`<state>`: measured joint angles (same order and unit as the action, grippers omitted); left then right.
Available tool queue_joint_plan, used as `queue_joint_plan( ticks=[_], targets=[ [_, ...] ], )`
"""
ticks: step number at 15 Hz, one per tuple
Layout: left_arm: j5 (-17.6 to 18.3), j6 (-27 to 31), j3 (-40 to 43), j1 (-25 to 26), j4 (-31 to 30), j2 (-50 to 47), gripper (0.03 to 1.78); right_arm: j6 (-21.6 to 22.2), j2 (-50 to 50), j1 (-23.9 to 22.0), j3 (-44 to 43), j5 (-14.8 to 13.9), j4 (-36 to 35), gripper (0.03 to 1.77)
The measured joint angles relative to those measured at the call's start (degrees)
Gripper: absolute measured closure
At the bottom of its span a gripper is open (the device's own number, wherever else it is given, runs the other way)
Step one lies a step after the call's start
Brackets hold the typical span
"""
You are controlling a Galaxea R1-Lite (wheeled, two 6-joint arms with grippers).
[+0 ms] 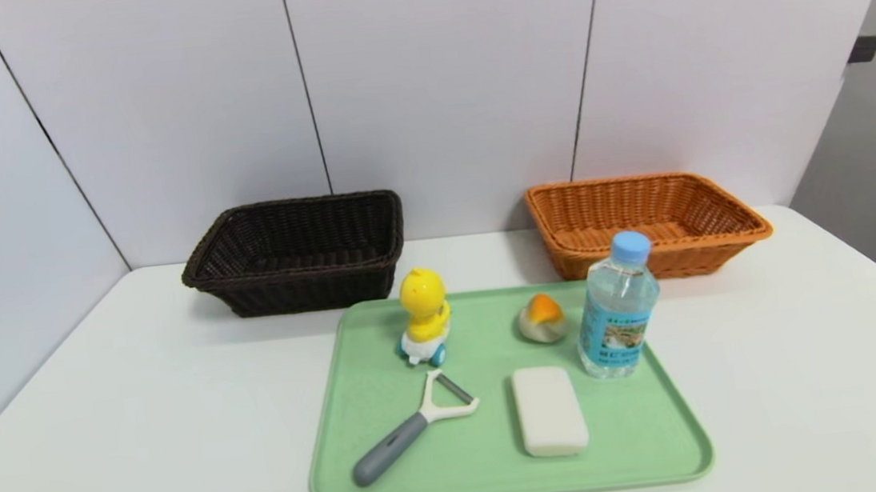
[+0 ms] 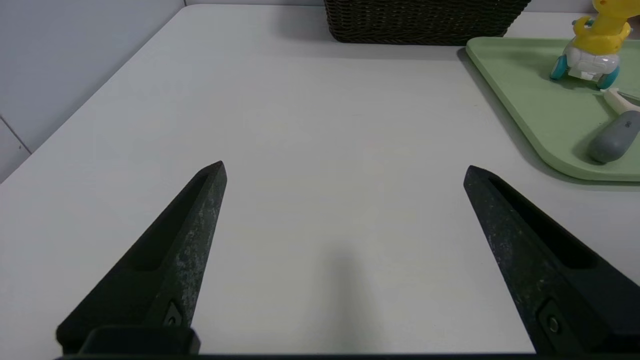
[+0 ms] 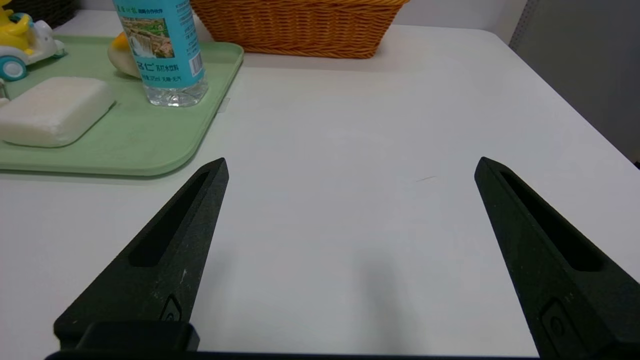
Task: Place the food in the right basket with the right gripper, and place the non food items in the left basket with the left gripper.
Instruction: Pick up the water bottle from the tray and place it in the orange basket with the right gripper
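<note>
left pincer [image 2: 345,167], right pincer [image 3: 350,162]: released, empty, beside tray [image 1: 509,480] | baskets empty | all five items on tray, unsorted

2 baskets [image 1: 299,251]; 1 tray [image 1: 507,464]; 5 items [image 1: 549,410]

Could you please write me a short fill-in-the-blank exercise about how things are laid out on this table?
1. All five items sit on a ____ tray.
2. The water bottle stands upright beside the ____.
3. The dark brown basket and the orange basket are both ____.
4. The left gripper and right gripper both have ____ jaws.

Missing words: green; bun; empty; open
</note>
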<state>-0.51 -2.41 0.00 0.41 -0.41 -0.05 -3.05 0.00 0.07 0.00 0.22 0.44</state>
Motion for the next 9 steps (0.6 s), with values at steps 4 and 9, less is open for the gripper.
queue_joint_plan(
  ticks=[4,9],
  targets=[
    [0.0,0.0,0.0,0.0,0.0,0.0,0.12,0.0,0.0,0.0,0.0,0.0,0.0,0.1],
    [0.2,1.0,0.0,0.0,0.0,0.0,0.12,0.1,0.0,0.0,0.0,0.0,0.0,0.1]
  ],
)
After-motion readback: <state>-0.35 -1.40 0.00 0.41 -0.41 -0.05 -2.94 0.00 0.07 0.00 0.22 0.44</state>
